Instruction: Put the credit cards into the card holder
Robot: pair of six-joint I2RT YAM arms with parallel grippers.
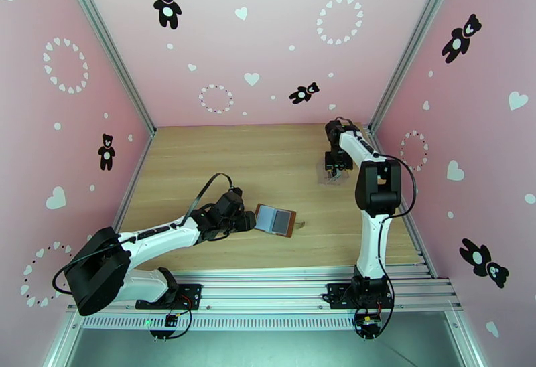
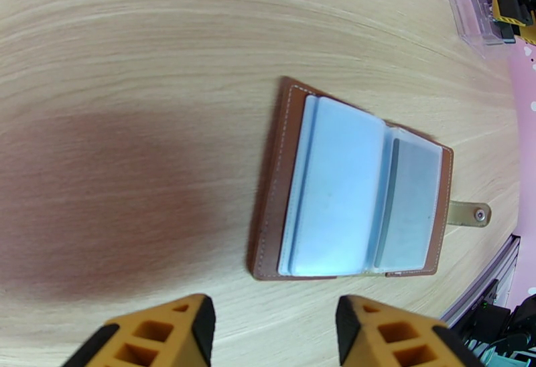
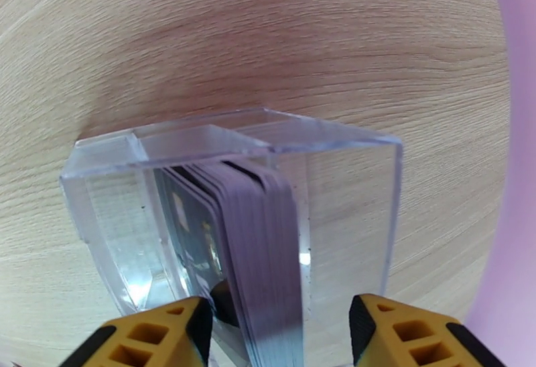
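- The card holder point(image 2: 355, 194) lies open and flat on the counter point(image 2: 134, 40). Its brown cover is down and its pale see-through pockets face up.
- Its snap tab point(image 2: 470, 214) sticks out at one side.
- The left pincer point(image 2: 275, 331) is just beside the card holder. Its yellow fingers are apart, with nothing between them.
- The credit cards point(image 3: 264, 248) stand on edge in a tight stack inside a clear case point(image 3: 348, 181). The case sits near the back right of the counter, well apart from the card holder.
- The right pincer point(image 3: 281, 335) is at the case, with one finger on each side of the stack. The fingers are spread wide and are not squeezing it.
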